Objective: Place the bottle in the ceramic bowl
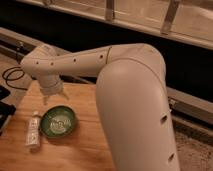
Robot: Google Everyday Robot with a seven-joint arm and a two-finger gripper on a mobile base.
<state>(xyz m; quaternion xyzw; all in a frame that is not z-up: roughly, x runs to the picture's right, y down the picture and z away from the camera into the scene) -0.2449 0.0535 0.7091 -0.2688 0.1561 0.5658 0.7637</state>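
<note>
The small white bottle (33, 129) lies on its side on the wooden table (85, 145), just left of the green ceramic bowl (58, 121) and apart from it. The bowl is upright and holds nothing. My gripper (54, 98) hangs pointing down from the white arm, a little above and behind the bowl and to the upper right of the bottle. Its fingers stand apart with nothing between them. The arm's big white elbow (135, 100) fills the right half of the view.
A black cable (11, 77) coils on the floor at the left. A dark object (4, 114) sits at the table's left edge. A metal rail (190, 105) and a dark wall run behind the table.
</note>
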